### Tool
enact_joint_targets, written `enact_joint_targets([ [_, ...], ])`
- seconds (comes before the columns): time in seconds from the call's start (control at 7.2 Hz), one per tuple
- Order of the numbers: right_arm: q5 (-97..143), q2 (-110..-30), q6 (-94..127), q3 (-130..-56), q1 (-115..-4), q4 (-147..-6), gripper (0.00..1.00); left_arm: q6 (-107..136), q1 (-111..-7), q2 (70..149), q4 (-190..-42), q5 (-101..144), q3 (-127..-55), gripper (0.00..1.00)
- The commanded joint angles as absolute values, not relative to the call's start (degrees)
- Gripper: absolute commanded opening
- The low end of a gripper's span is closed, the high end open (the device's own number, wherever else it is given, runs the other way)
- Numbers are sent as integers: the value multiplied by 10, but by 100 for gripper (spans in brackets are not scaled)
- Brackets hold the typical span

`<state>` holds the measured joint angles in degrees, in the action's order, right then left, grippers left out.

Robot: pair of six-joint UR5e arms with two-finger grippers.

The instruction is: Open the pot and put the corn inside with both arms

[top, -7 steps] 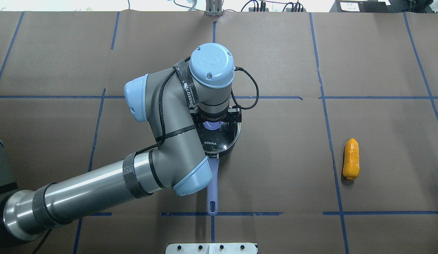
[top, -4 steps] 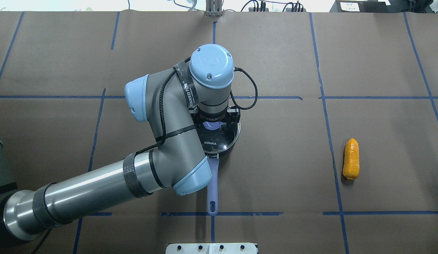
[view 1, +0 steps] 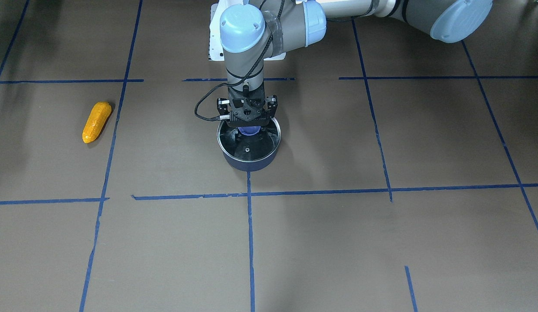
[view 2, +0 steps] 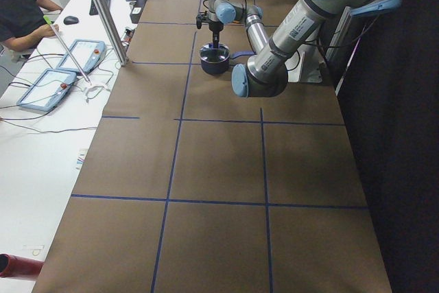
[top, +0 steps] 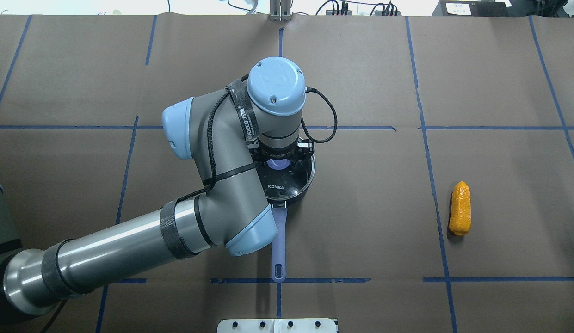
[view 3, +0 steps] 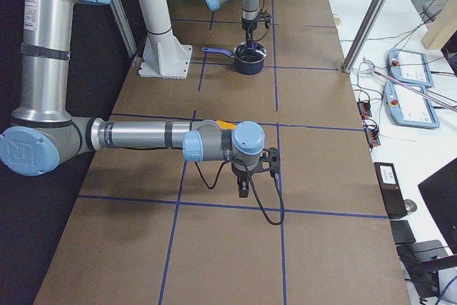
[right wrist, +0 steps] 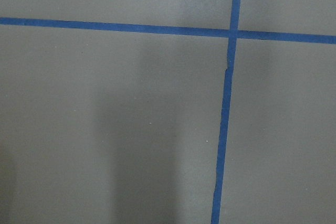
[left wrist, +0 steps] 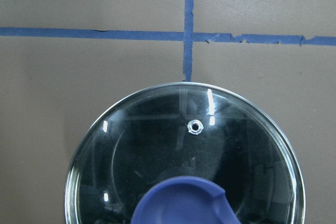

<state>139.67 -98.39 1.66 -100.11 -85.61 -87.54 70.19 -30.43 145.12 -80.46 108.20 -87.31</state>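
The dark navy pot (view 1: 249, 162) stands at the table's middle with its blue-purple handle (top: 278, 240) pointing toward the robot. The glass lid (view 1: 251, 146) sits on it. My left gripper (view 1: 250, 129) is straight above and its fingers close around the lid's blue knob (left wrist: 184, 203). The orange-yellow corn (top: 460, 208) lies alone on the paper far to the right in the top view, at the left in the front view (view 1: 96, 121). My right gripper (view 3: 243, 189) shows only in the exterior right view, low over bare paper near the corn; I cannot tell if it is open or shut.
Brown paper with blue tape lines (top: 425, 138) covers the table. The white base mount (top: 277, 325) is at the near edge. The left arm's elbow (top: 240, 217) hangs over the pot's handle. Operators' desks with pendants (view 2: 48, 87) lie beyond the far edge.
The left gripper's jaws have drawn in a little around the knob. The lid, pot and corn have not moved.
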Motion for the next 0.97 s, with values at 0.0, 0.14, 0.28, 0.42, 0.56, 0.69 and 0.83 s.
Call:
enact_joint_targets([
  [0.0,1398,-983,18,-1001,-856,-875,100,701,-333,1450,-776,1085,-931,0],
  [0.14,1399,-983,20,-1003,-850,-875,100,695,-354,1420,-742,1087,-993,0],
  [0.28,1399,-983,20,-1003,-844,-875,100,690,-360,1345,-742,1087,-1065,0],
  [0.42,1399,-983,20,-1003,-843,-875,100,626,-378,1293,-742,1089,-1108,0],
  [0.56,1399,-983,20,-1003,-842,-875,100,563,-394,1235,-745,1089,-1141,0],
  [0.69,1400,-983,20,-1003,-836,-875,100,557,-397,1176,-775,1089,-1148,0],
  [0.83,1405,-983,20,-1003,-828,-875,100,558,-396,1137,-811,1090,-1142,1],
])
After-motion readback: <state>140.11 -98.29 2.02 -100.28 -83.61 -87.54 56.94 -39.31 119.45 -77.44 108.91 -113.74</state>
